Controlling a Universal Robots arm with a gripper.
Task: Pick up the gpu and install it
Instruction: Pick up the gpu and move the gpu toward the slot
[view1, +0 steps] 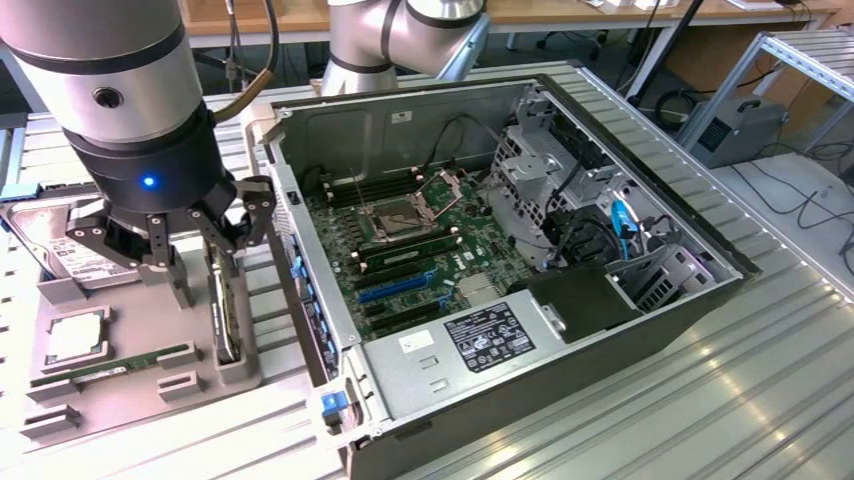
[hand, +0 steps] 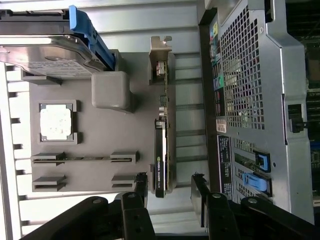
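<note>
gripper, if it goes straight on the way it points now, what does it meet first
Most likely the gpu, standing on edge in the gray holder. The gripper hangs above it with open jaws to either side. How far above is unclear.

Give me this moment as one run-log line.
gripper: open, poised over gpu | gpu: on edge in grey tray, not gripped | computer case: side open, beside tray
</note>
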